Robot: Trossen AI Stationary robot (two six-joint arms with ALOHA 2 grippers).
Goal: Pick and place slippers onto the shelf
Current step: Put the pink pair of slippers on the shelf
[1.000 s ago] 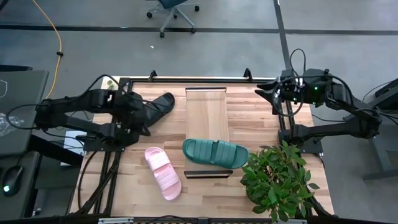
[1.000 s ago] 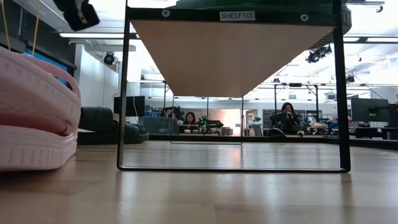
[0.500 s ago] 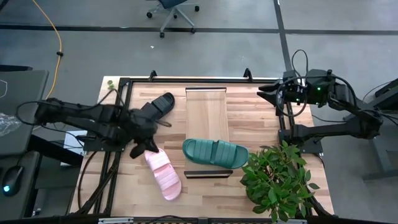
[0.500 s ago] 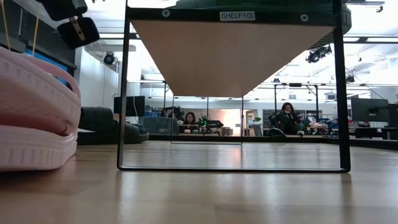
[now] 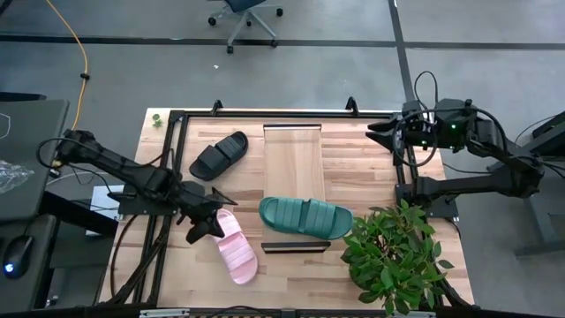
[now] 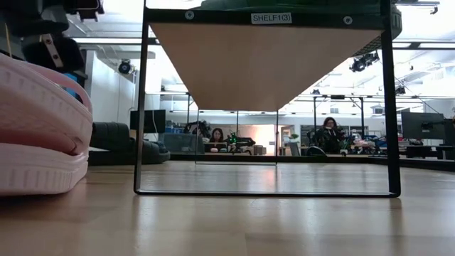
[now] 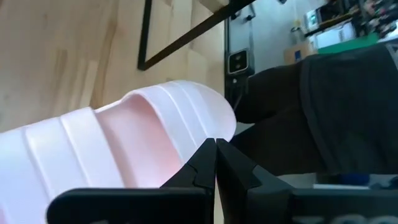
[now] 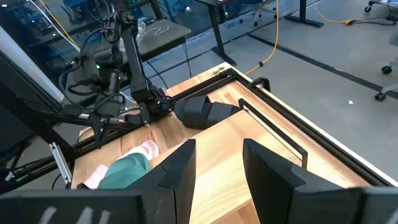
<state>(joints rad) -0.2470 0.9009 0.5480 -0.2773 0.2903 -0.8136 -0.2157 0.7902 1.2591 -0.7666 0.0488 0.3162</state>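
Here, nearest the front edge of the table (image 5: pixel 291 287), a potted plant (image 5: pixel 393 256) stands at the front right corner. Just left of centre, the pink slipper (image 5: pixel 231 245) lies on the tabletop, angled, one end toward the left gripper (image 5: pixel 207 221). That gripper has its fingers pressed together, empty, right at the slipper's upper end; in the left wrist view the closed tips (image 7: pixel 214 163) sit against the ribbed pink strap (image 7: pixel 124 149). From table height the pink slipper (image 6: pixel 39 131) fills the left edge.

Next back, the green slipper (image 5: pixel 305 216) lies crosswise on the near end of the shelf (image 5: pixel 294 159), which runs front to back down the middle of the table. Farther back on the left, the black slipper (image 5: pixel 219 155) rests on the tabletop beside the shelf, apart from it.

At the far right corner the right gripper (image 5: pixel 375 132) hangs above the table with its fingers (image 8: pixel 180 168) spread, holding nothing.
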